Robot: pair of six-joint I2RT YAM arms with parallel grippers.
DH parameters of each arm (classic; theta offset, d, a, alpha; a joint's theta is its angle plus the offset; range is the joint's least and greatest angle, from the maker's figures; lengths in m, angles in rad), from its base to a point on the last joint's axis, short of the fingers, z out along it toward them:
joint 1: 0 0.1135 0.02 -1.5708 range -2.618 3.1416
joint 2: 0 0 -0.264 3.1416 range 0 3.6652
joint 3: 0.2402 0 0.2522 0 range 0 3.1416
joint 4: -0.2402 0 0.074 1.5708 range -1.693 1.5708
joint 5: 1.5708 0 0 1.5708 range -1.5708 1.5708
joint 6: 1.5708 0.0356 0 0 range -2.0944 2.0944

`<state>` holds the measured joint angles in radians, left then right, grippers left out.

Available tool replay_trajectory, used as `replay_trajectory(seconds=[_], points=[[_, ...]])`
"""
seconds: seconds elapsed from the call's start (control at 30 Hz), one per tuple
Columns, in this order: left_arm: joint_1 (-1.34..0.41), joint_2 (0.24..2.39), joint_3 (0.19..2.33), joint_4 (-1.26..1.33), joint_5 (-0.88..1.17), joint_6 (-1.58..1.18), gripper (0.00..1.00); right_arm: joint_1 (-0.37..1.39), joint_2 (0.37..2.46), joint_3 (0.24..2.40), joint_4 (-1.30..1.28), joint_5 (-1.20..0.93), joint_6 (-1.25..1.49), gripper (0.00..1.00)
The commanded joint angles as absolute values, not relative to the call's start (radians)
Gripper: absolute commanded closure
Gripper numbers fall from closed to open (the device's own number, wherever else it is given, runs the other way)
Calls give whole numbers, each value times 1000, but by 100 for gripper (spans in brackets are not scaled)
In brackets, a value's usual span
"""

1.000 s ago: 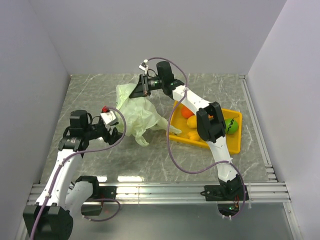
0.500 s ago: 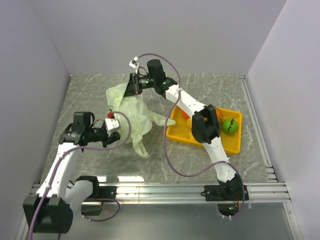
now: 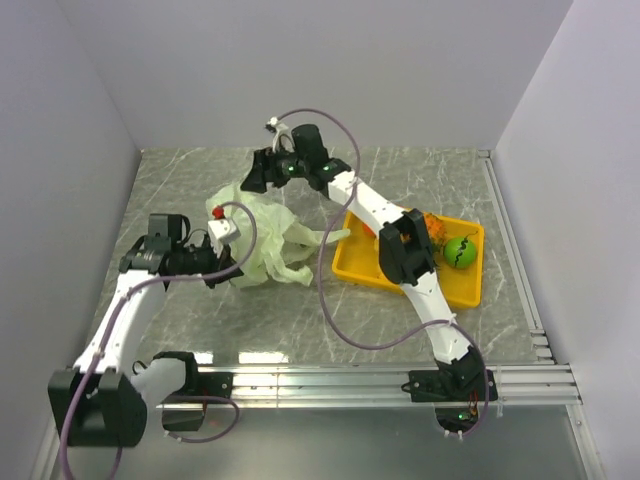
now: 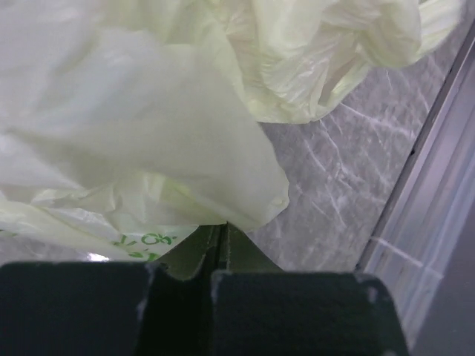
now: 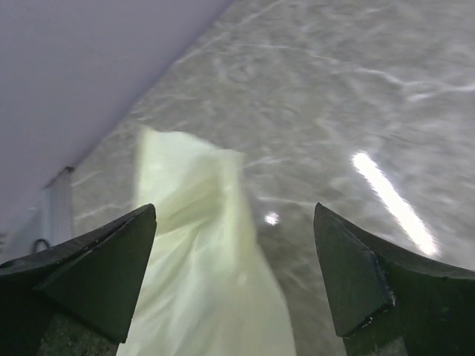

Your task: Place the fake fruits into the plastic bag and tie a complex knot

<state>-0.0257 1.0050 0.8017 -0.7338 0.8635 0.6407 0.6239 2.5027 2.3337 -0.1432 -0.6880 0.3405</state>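
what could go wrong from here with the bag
The right gripper is open, not gripping the plastic bag, so only the left gripper holds it; that thin pinch may slip. The bag lies crumpled while the toy watermelon sits in the yellow tray, so loading could miss.

1. A yellow rectangular tray (image 3: pixel 466 289) sits on the right half of the desk (image 3: pixel 260 325), slightly askew to the desk's edges.
2. The desk is grey-green with a marble pattern of pale veins. The left wrist view shows the same veined surface (image 4: pixel 349 185).
3. Ribbed aluminium rails (image 3: pixel 330 382) run along the near edge of the desk.
4. A narrower rail (image 3: pixel 512 250) lines its right edge.
5. Plain pale walls close in three sides: back wall (image 3: pixel 320 70), left wall (image 3: pixel 50 200) and right wall (image 3: pixel 590 200).
6. In the right wrist view a bright streak of reflected light (image 5: pixel 390 204) lies on the desk, which meets a pale wall (image 5: pixel 74 59).
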Motion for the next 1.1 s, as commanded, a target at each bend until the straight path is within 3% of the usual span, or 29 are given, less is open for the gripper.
replay_trajectory(seconds=[0.0, 0.23, 0.43, 0.6, 0.8, 0.9, 0.93, 0.97, 1.0, 1.03, 1.07], points=[[-14, 1052, 862, -649, 867, 416, 100, 542, 2300, 2304, -204, -589, 163, 6], [-5, 1109, 873, -588, 896, 304, 100, 405, 2022, 2102, -550, -777, 9, 6], [-5, 1146, 899, -569, 879, 236, 100, 448, 1772, 1789, -733, -936, -185, 6], [-5, 1151, 902, -558, 885, 229, 100, 584, 1669, 1623, -709, -867, -261, 5], [-5, 1146, 893, -558, 891, 245, 100, 670, 1742, 1583, -531, -691, -195, 5], [-5, 1147, 887, -552, 879, 244, 100, 703, 1818, 1649, -520, -667, -180, 23], [-3, 1149, 887, -551, 868, 247, 100, 701, 1831, 1666, -537, -676, -178, 45], [-2, 1146, 884, -551, 859, 258, 100, 693, 1842, 1681, -552, -678, -195, 57], [24, 1146, 873, -551, 847, 270, 100, 689, 1839, 1683, -564, -698, -204, 84], [37, 1141, 867, -548, 839, 281, 100, 663, 1832, 1674, -578, -716, -213, 98], [50, 1138, 861, -548, 833, 308, 100, 651, 1807, 1658, -587, -725, -230, 100]])
